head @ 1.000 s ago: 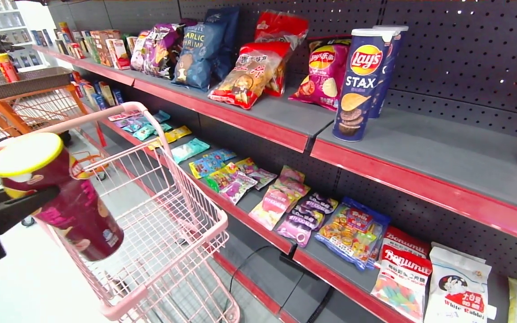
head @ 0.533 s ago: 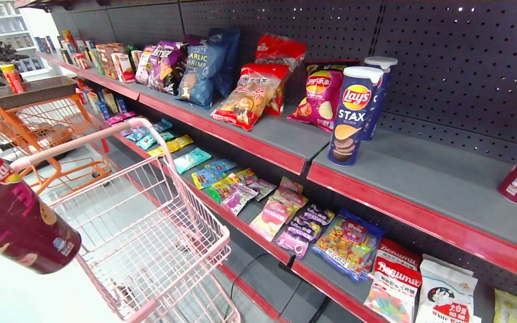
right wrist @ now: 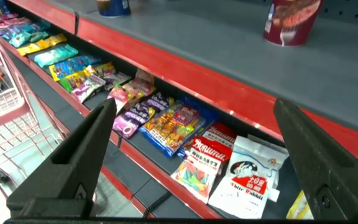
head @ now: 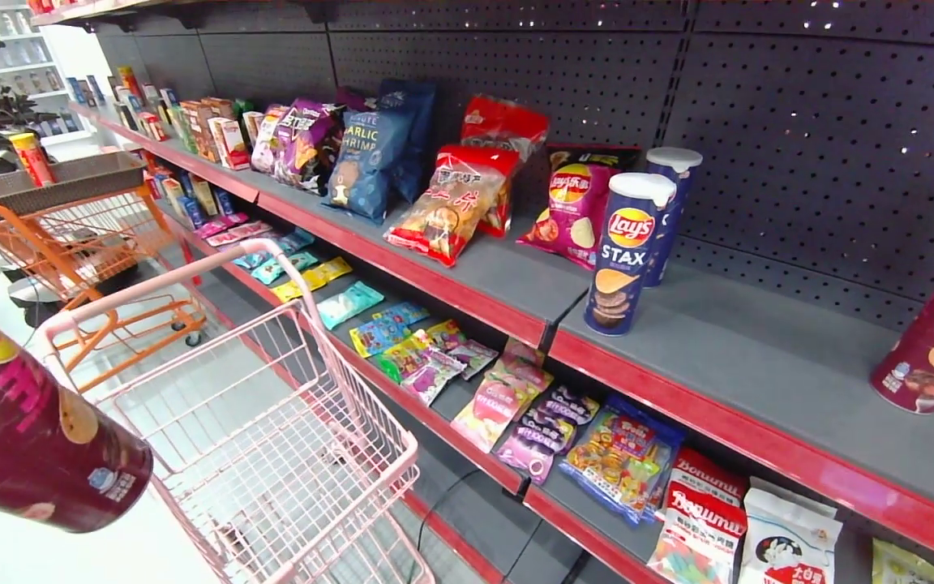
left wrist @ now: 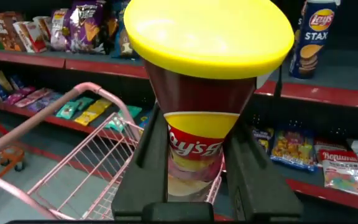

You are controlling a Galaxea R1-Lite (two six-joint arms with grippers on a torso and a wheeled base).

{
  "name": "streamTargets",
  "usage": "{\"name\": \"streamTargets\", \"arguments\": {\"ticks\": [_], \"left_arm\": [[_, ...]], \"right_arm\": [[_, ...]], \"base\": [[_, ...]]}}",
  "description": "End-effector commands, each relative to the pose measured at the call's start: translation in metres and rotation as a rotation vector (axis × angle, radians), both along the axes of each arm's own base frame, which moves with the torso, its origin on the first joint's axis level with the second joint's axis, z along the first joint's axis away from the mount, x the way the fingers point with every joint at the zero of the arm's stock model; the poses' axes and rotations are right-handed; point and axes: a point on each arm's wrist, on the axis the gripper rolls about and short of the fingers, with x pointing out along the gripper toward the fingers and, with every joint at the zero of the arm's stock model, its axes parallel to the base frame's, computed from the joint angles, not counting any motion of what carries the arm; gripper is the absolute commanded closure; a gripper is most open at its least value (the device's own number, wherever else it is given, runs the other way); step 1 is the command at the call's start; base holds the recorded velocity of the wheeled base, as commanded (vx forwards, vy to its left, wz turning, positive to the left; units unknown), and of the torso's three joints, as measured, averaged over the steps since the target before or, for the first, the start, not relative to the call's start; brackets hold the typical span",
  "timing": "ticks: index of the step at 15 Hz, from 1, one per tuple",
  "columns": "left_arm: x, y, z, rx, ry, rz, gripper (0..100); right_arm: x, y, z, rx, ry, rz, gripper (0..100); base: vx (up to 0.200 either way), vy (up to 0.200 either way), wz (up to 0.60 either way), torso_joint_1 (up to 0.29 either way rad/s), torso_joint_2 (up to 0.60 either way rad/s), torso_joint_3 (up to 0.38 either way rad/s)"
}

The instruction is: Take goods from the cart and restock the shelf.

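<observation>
A maroon chip can (left wrist: 199, 87) with a yellow lid stands upright between the fingers of my left gripper (left wrist: 197, 180), which is shut on it. In the head view the same can (head: 29, 438) hangs at the lower left, beside the pink cart (head: 272, 422). The grey upper shelf (head: 759, 365) with its red front edge holds a matching maroon can (head: 933, 341) at the far right and two blue cans (head: 625, 251) further left. My right gripper (right wrist: 194, 168) stands open in front of the shelves, below the board that carries the maroon can (right wrist: 291, 18).
Chip bags (head: 451, 203) and boxes fill the left stretch of the upper shelf. Candy bags (head: 516, 397) lie on the lower shelf. An orange cart (head: 70, 235) stands behind the pink one. Bare grey shelf lies between the blue cans and the maroon can.
The head camera has shifted, so the shelf sits lower in the picture and the far-right maroon can shows more fully. The held can has slid toward the left edge, its lid out of frame.
</observation>
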Motion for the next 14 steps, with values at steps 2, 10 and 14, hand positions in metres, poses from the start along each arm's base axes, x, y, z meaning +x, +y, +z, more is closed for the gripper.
{"name": "streamTargets", "arguments": {"ticks": [2, 10, 14], "left_arm": [[0.013, 0.008, -0.001, 0.014, 0.039, 0.203, 100], [0.005, 0.006, -0.005, 0.037, 0.015, 0.224, 100], [0.004, 0.006, -0.006, 0.057, 0.009, 0.225, 100]], "right_arm": [[0.000, 0.000, 0.000, 0.000, 0.001, 0.000, 0], [0.000, 0.000, 0.000, 0.001, 0.001, 0.000, 0], [0.000, 0.000, 0.000, 0.001, 0.001, 0.000, 0]], "base": [[0.000, 0.000, 0.00, 0.171, -0.37, -0.215], [0.000, 0.000, -0.22, 0.054, -0.12, -0.067], [0.000, 0.000, -0.60, 0.008, 0.00, 0.000]]}}
